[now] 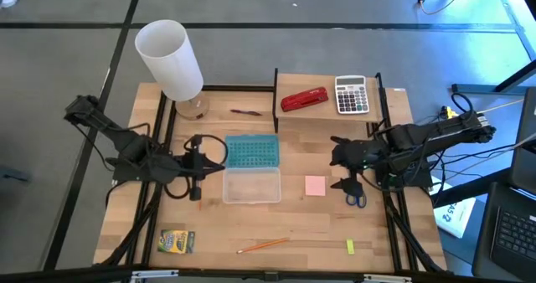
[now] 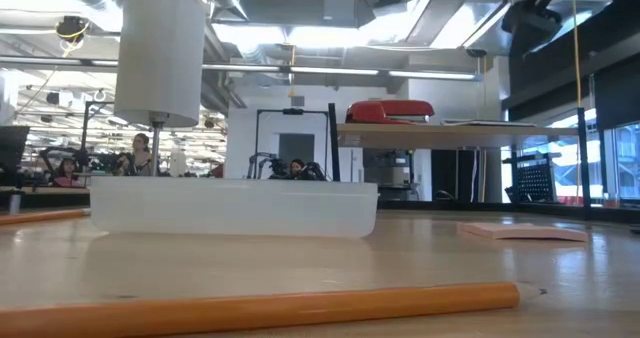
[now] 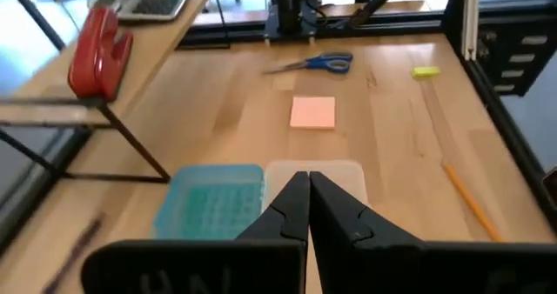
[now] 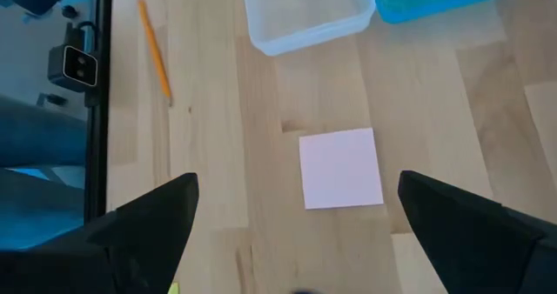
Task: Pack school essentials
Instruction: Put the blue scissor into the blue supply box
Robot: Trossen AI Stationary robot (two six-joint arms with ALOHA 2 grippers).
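The bench (image 1: 126, 208) is carrying an open clear case (image 1: 251, 186) at its centre, with the blue lid (image 1: 251, 151) lying just beyond it on the far side. The case is standing empty; nothing appears packed yet.

Left arm: its tool (image 1: 199, 198) is hovering just left of the case, fingers pressed fully together and holding nothing.

Right arm: its tool (image 1: 345, 162) is hanging over the right half of the bench, jaws spread as wide as they go and empty. In its wrist view the pink sticky-note pad (image 4: 341, 167) is lying flat on the bench between the two fingers and a little ahead of them. From above, the pad (image 1: 315, 185) is sitting just left of this tool and just right of the case. The right arm is clearly the nearer one. The pad is roughly square, so no long axis is constraining the approach; my reading is that a short move left and down is what the coming pick requires.

Other items are waiting: the blue-handled scissors (image 1: 356, 199) just near-side of the right tool, the crayon box (image 1: 177, 242) at the near left, an orange pencil (image 1: 263, 245) along the near edge, the yellow block (image 1: 350, 246) near right, and the dark-red pen (image 1: 245, 112) at the far side.
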